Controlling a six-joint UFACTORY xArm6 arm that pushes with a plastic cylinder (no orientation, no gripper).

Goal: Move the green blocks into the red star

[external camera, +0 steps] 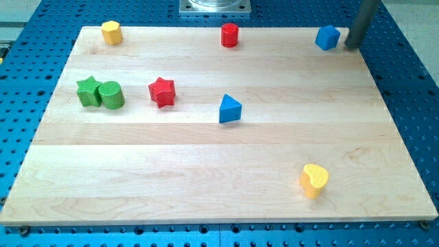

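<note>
A green star [87, 91] and a green cylinder [111, 95] sit touching each other at the view's left on the wooden board [206, 171]. The red star [162, 92] lies just right of the green cylinder, a small gap apart. My tip [352, 46] is at the view's top right corner of the board, just right of a blue block [328, 37], far from the green blocks.
A yellow hexagonal block [112, 32] is at the top left, a red cylinder [230, 35] at the top middle, a blue triangle [230, 109] near the centre, and a yellow heart [314, 180] at the lower right. Blue perforated table surrounds the board.
</note>
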